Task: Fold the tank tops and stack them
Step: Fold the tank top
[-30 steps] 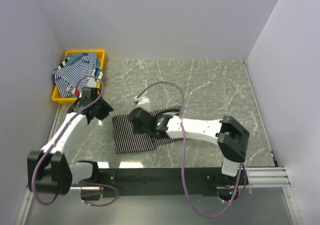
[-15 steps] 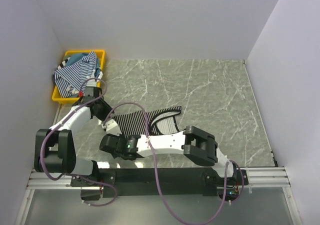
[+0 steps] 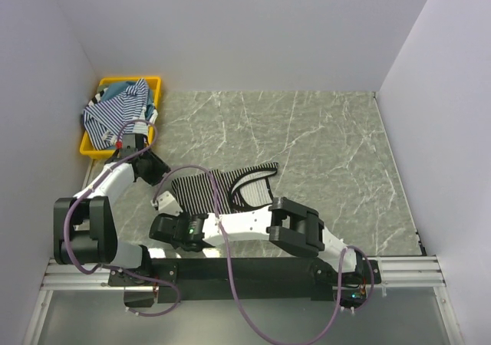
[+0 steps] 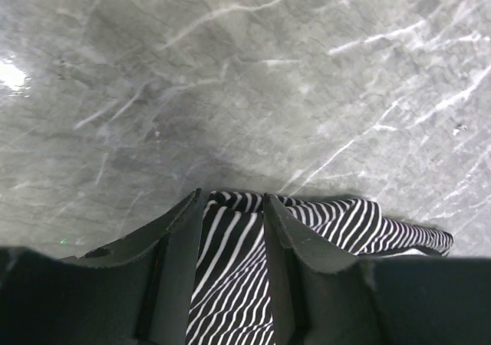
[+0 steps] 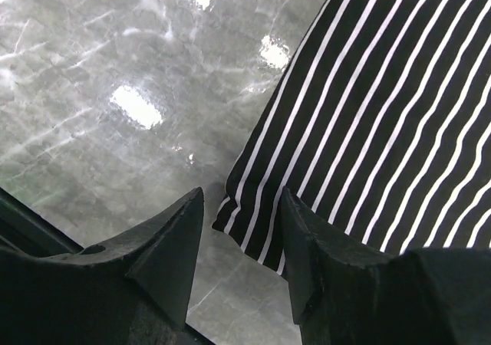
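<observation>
My left claw [image 4: 232,199] straddles the far left corner of the striped top [image 3: 222,190], which lies on the counter [image 3: 330,146]. My right claw [image 5: 242,195] stands open astride its near corner. More tops [image 3: 115,113] heap in the bin [image 3: 93,152] by my left arm.

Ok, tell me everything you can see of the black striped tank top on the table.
The black tank top is soft fabric with thin white stripes and a scooped neck at its right end. It lies mostly flat on the grey marbled table. The left pincer straddles its far-left corner, the right pincer its near-left corner.
</observation>
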### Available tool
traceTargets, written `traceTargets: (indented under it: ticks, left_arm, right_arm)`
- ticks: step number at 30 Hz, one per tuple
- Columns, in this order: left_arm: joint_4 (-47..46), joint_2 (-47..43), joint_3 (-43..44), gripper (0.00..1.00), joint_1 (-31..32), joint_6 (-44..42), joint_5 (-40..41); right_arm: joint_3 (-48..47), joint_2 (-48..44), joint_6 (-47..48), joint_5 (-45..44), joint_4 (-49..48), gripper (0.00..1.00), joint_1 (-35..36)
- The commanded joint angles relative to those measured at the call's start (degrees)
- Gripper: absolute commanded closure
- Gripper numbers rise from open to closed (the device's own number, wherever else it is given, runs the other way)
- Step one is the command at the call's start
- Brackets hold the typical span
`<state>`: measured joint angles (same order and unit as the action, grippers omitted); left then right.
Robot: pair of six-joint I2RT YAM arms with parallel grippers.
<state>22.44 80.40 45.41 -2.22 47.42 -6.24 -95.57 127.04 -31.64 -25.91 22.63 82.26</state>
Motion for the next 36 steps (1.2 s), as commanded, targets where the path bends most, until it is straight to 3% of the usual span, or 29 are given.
traceTargets:
  ticks: [1,3,7,13,24,30,36]
  left_arm:
    - [-2.4,-0.9,-0.5,0.57,-0.2,-1.1,-3.0]
    - [-3.2,-1.1,-1.2,0.55,-0.1,-0.9,-3.8]
    - [-4.9,-2.4,-3.0,0.50,-0.1,-0.7,-5.6]
    - [-5.9,-4.5,-5.5,0.47,-0.2,-0.3,-7.3]
    - [-10.8,-3.7,-10.9,0.47,0.0,1.5,-9.5]
    - [-13.4,-4.0,-10.3,0.44,0.5,1.4,-10.0]
    - [-12.0,-1.0,-8.3,0.49,1.8,0.4,-7.9]
  right_arm:
    - [0.8,-0.1,-0.5,-1.3,-0.5,0.48,0.6]
    - [1.5,0.1,-0.9,-1.3,-0.2,0.48,0.6]
    - [4.6,-1.7,-2.2,-1.0,-1.8,0.67,0.4]
    - [14.3,-9.4,-4.0,5.4,-10.8,0.85,-3.3]
    - [16.9,-12.3,-5.3,11.0,-14.6,0.90,-5.8]
    - [17.7,-13.0,-5.6,11.6,-14.9,0.90,-5.9]
    - [19.1,-14.0,-6.0,12.0,-15.6,0.91,-6.3]
